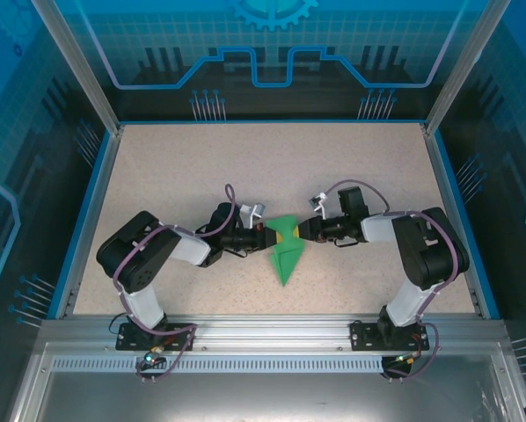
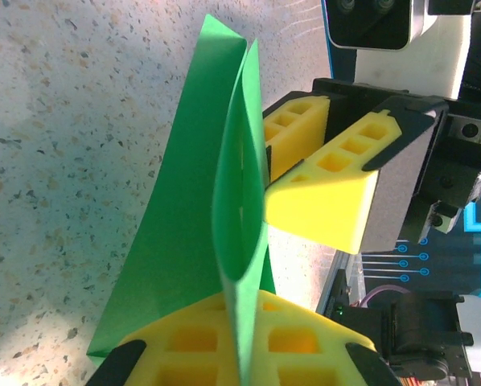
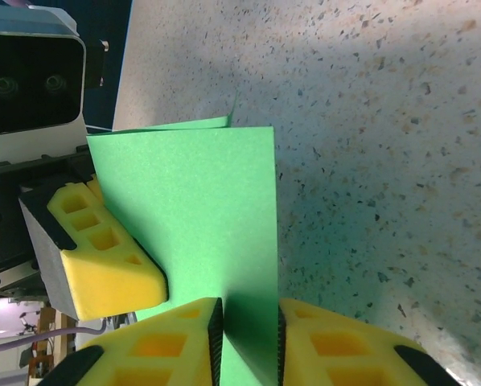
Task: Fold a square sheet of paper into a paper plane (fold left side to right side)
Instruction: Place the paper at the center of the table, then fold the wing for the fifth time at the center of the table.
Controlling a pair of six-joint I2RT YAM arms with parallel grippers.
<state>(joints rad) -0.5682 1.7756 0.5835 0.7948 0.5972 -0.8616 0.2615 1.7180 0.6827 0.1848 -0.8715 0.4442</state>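
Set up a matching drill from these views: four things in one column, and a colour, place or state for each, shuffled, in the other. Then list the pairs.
Things:
1. folded paper
2. left gripper
3. right gripper
4. table

Descriptions:
A. speckled beige
B. shut on the paper's left side
C. bright green
D. at the paper's right side, a finger on either face of it

Pairs: 1-C, 2-B, 3-D, 4-A

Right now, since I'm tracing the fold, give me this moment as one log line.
green paper: folded, between both grippers | left gripper: shut on green paper | right gripper: jaws astride it, grip unclear
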